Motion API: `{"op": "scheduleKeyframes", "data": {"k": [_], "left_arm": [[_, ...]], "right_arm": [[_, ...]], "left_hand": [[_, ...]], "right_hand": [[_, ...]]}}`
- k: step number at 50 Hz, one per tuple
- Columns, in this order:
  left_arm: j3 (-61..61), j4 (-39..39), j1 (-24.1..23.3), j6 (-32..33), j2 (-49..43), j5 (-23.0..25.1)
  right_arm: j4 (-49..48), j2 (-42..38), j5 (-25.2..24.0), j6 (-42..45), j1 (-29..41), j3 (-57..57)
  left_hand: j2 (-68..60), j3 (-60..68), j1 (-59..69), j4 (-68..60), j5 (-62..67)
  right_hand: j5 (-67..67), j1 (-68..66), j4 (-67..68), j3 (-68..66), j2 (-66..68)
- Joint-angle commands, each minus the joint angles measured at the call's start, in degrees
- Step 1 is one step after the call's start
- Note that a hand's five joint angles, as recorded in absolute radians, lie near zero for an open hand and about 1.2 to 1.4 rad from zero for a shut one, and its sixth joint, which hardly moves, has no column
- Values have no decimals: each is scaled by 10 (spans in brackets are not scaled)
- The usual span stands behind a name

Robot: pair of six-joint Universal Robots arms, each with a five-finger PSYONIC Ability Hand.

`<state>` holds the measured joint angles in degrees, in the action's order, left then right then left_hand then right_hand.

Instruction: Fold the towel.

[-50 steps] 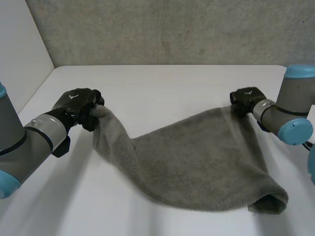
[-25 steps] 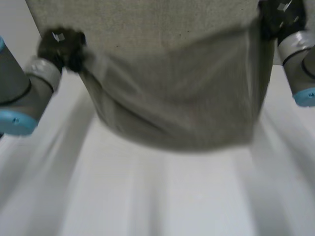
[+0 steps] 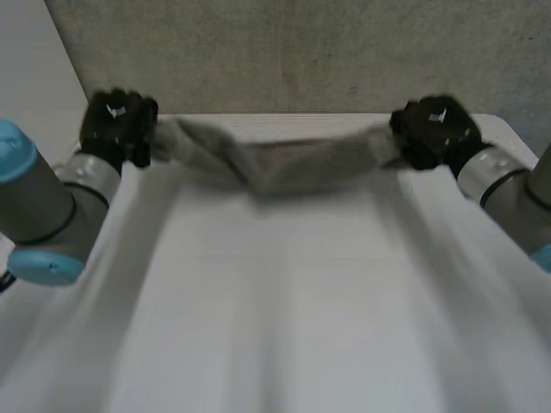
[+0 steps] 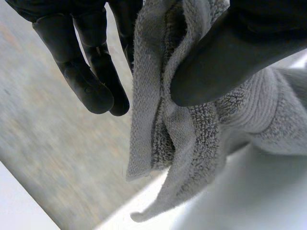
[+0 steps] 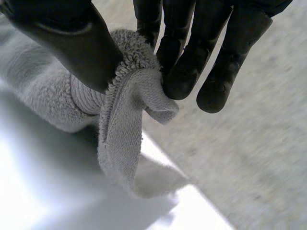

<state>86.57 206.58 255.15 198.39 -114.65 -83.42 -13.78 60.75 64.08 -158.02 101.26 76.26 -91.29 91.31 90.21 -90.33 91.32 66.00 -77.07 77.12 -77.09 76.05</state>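
Observation:
A grey terry towel (image 3: 275,159) is stretched between both hands near the table's far edge, sagging a little in the middle. My left hand (image 3: 119,125) pinches one towel corner (image 4: 163,143) between thumb (image 4: 225,52) and fingers. At the far right, my right hand (image 3: 435,129) holds the other corner (image 5: 124,120), its thumb (image 5: 72,38) pressing the cloth against the fingers (image 5: 187,62). Loose corner ends hang below both grips.
The white table (image 3: 284,318) spreads out in front of the towel. A grey wall (image 3: 301,52) rises right behind the table's far edge. A white side wall (image 3: 34,77) stands at the left.
Both hands swung the towel up off the table and carried it toward the far edge. It went from lying draped on the table to being stretched taut between the hands.

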Motion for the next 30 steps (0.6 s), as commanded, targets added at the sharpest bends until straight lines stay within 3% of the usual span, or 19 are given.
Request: {"op": "scheduleKeyframes", "data": {"k": [1, 5, 7, 8, 9, 12, 21, 30], "left_arm": [[104, -5, 2, 95, -29, 0], [139, -5, 1, 147, -21, 0], [167, -5, 2, 178, 6, -4], [167, -5, 2, 178, 7, -4], [179, -4, 4, 186, 31, -6], [200, -3, 10, 188, 76, -3], [249, -15, 16, 192, 171, 2], [260, -56, 36, 189, 243, 48]], "right_arm": [[46, -48, 10, 112, -5, 73], [67, -40, 8, 135, -7, 93], [74, -17, 10, 137, -18, 108], [74, -17, 10, 137, -19, 108], [74, 2, 10, 134, -26, 121], [68, 40, 5, 134, -39, 150], [63, 102, 17, 134, -85, 206], [39, 99, 51, 134, -109, 212]], "left_hand": [[113, -113, -102, 103, -213], [129, -130, -119, 120, -230], [257, -257, -246, 247, -357], [257, -258, -247, 248, -358], [356, -356, -345, 346, -456], [466, -466, -455, 456, -566], [550, -550, -539, 540, -650], [604, -604, -593, 594, -704]], "right_hand": [[40, -29, 29, -29, 40], [40, -29, 29, -29, 40], [40, -29, 29, -29, 40], [40, -29, 29, -29, 40], [40, -29, 29, -29, 40], [40, -29, 29, -29, 40], [40, -29, 29, -29, 40], [40, -29, 29, -29, 40]]}}
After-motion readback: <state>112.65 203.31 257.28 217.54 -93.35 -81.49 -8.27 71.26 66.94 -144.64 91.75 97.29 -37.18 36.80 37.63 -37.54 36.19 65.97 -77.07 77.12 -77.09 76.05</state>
